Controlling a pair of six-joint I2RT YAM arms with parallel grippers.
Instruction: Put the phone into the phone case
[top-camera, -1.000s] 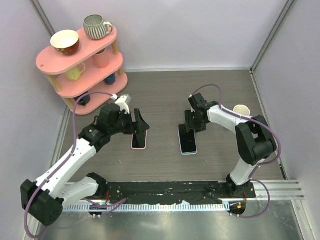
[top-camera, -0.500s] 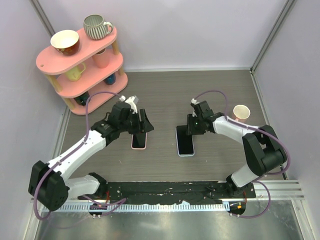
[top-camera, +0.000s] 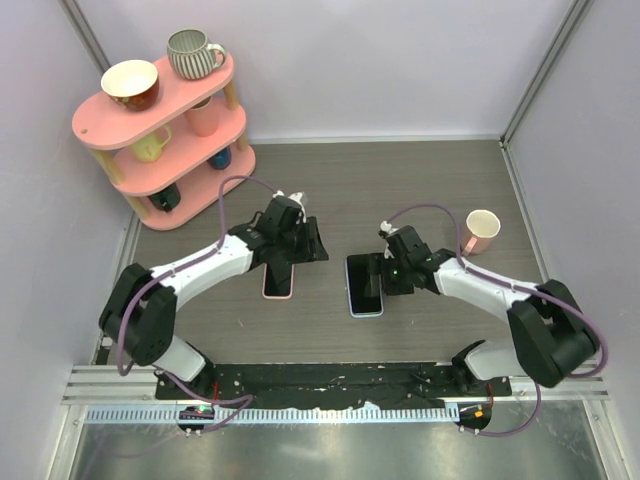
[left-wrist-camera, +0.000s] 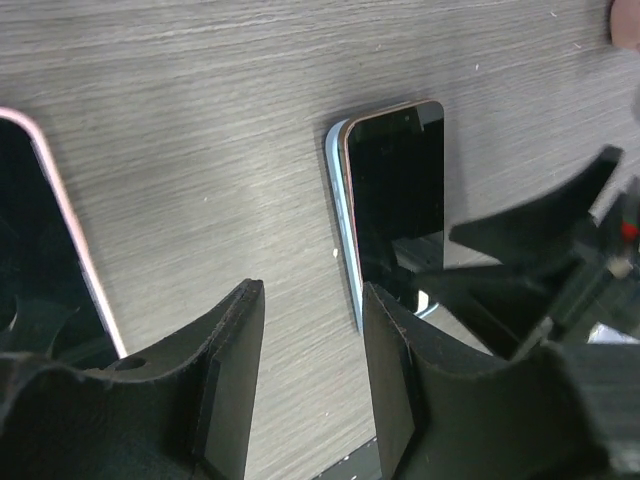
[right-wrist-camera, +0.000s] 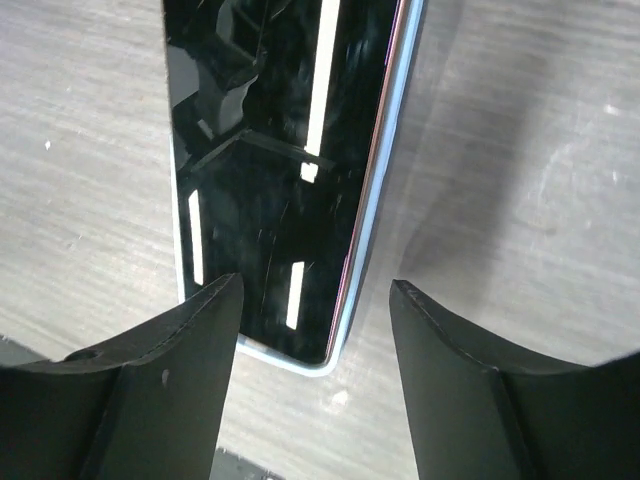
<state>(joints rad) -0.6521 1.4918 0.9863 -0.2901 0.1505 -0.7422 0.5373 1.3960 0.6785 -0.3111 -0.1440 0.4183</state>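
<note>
Wood-grain table (top-camera: 420, 190), with a pink shelf (top-camera: 90, 125) of cups at the far left corner and a mug (top-camera: 482, 228) at the right. Neither shelf nor mug to touch for this job.

Left gripper (top-camera: 300, 250): hovers by the far end of a pink phone (top-camera: 278, 281), aimed toward the table's middle. Fingers apart, nothing between them. Right gripper (top-camera: 390, 275): sits low at the right flank of the phone (top-camera: 365, 283). Fingers apart too, straddling its near end in the wrist view, clamped on nothing.

Phone: lies flat, screen up, near the middle of the table, on top of the pale blue case (right-wrist-camera: 380, 200). Looks slightly skewed, with a strip of blue along one long side and round one corner, less along the other. Cannot tell whether pressed home or merely resting on the rim.

Step in hand, by judgement: seating the phone.

- Bring the left gripper across to pin the case's left edge and stop any sliding on the smooth wood.
- Square the phone first with a nudge from one right finger against its long side, until showing even blue all round.
- Press down at one corner, then work along the edge to the next, rather than pushing at the centre of the glass.
- Keep the pressure light and straight down.
- Avoid dragging fingertips over the screen.
- Watch for a far corner popping up on snapping in the near one.
</note>
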